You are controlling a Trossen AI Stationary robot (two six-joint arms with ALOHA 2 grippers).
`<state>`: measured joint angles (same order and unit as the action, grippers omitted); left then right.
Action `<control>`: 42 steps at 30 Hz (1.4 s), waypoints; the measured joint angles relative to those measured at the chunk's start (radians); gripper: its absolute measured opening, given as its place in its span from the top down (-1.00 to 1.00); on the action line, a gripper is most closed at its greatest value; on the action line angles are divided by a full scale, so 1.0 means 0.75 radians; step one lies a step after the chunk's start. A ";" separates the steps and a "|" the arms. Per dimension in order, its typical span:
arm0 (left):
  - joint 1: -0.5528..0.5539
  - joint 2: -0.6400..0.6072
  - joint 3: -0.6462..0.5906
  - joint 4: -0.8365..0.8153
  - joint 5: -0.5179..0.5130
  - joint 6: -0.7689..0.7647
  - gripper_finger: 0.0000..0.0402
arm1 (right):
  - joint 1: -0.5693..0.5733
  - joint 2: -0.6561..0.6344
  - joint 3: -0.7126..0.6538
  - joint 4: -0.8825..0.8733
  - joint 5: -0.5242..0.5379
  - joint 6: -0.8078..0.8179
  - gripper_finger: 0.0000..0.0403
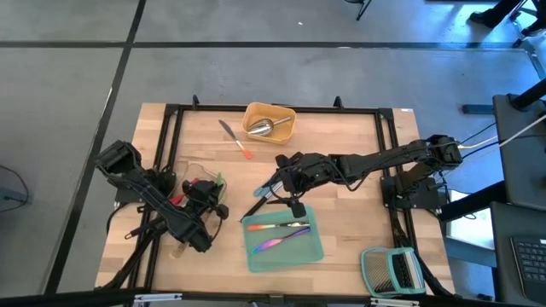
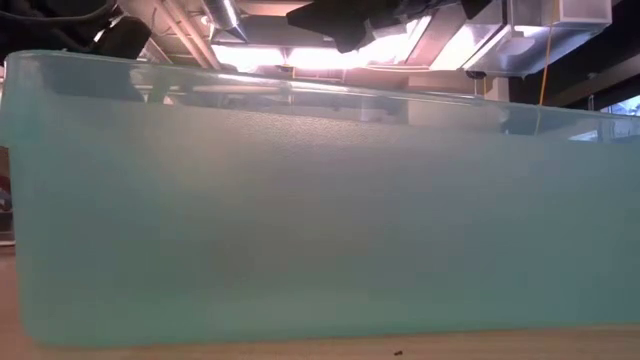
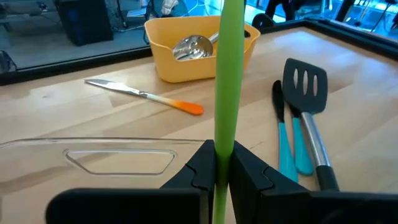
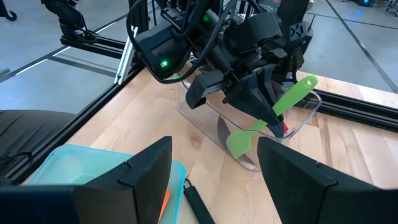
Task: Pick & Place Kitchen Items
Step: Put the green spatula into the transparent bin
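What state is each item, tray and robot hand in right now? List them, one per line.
Left hand: shut on green spatula.
Green spatula: held above clear tray.
Clear tray: upright on the table.
Right hand: open, empty.
Yellow tray: holds steel scoop.
Teal tray: holds cutlery.
Orange-handled knife: flat on table.

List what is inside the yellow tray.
The yellow tray holds a steel scoop, bowl up against the wall. Its bowl and whole handle show; the tray floor around it is visible from above.

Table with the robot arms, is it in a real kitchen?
Probably not: more likely a robot lab. The wooden table has a black metal frame, stands on bare grey floor, and a computer keyboard sits beside it.
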<state>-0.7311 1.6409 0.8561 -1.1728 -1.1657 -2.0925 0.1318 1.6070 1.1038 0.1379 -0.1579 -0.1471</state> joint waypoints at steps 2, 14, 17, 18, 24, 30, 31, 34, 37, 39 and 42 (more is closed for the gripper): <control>-0.003 0.000 -0.009 0.002 0.009 0.000 0.91 | 0.000 0.000 0.000 0.000 0.000 -0.001 -0.19; -0.044 -0.027 -0.017 -0.021 0.050 -0.013 0.91 | -0.001 0.000 0.000 0.000 0.000 -0.001 -0.19; -0.047 -0.049 0.005 -0.020 0.072 0.050 0.91 | -0.002 0.000 0.000 0.001 0.000 -0.001 -0.19; -0.047 -0.061 0.014 -0.019 0.085 0.079 0.91 | -0.003 0.000 0.000 0.002 0.000 -0.001 -0.19; -0.033 -0.110 0.097 -0.017 0.160 0.272 0.91 | -0.005 0.001 0.000 0.003 0.007 -0.001 -0.19; -0.003 -0.134 0.185 -0.019 0.290 0.431 0.91 | -0.008 0.001 0.001 0.001 0.008 -0.001 -0.19; 0.003 -0.139 0.198 -0.018 0.311 0.452 0.91 | -0.008 0.001 0.001 0.001 0.008 -0.001 -0.19; 0.011 -0.150 0.220 -0.017 0.347 0.478 0.91 | -0.008 0.001 0.001 0.000 0.008 -0.001 -0.19; 0.011 -0.162 0.222 -0.017 0.421 0.469 0.91 | -0.008 0.001 0.001 0.000 0.012 -0.001 -0.19; 0.011 -0.164 0.223 -0.018 0.485 0.464 0.91 | -0.008 0.001 0.001 0.000 0.012 -0.001 -0.19; 0.011 -0.164 0.223 -0.018 0.540 0.455 0.91 | -0.008 0.001 0.001 0.000 0.013 -0.001 -0.19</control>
<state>-0.7227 1.5181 1.0233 -1.1862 -0.7608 -1.7516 0.1261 1.6077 1.1042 0.1379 -0.1482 -0.1474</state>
